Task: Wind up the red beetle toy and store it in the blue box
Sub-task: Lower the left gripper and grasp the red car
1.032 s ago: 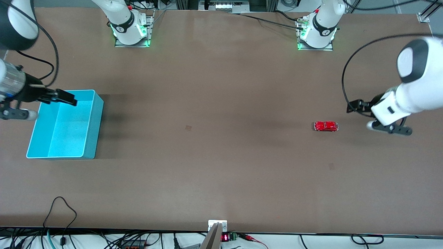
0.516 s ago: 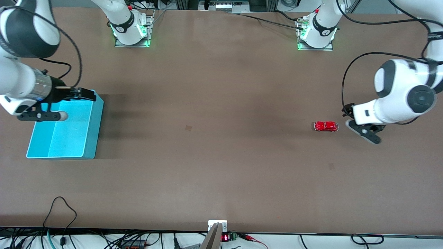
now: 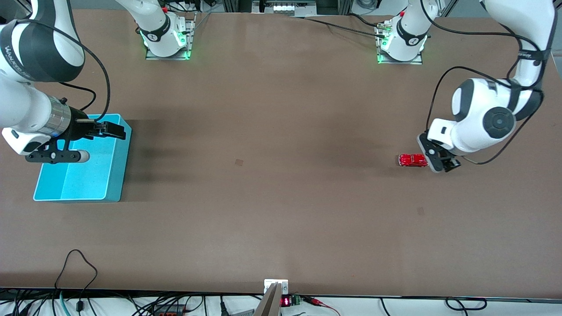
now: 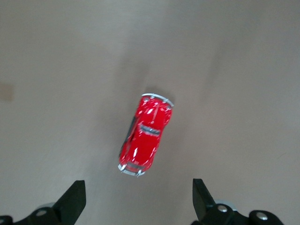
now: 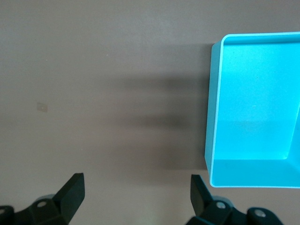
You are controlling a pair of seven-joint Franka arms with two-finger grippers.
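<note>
Glossy red beetle toy (image 4: 145,136) (silvery bumpers); smooth plastic blue box (image 3: 115,175); matt brown table (image 3: 272,210).

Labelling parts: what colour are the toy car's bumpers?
Silvery, on the red beetle toy; clearest in the left wrist view.

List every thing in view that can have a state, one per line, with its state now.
red beetle toy: upright on its wheels on the table, toward the left arm's end, not held.
blue box: open-topped, empty, toward the right arm's end.
left pincer: open, beside and above the toy, holding nothing.
right pincer: open, over the box's edge, holding nothing.
</note>
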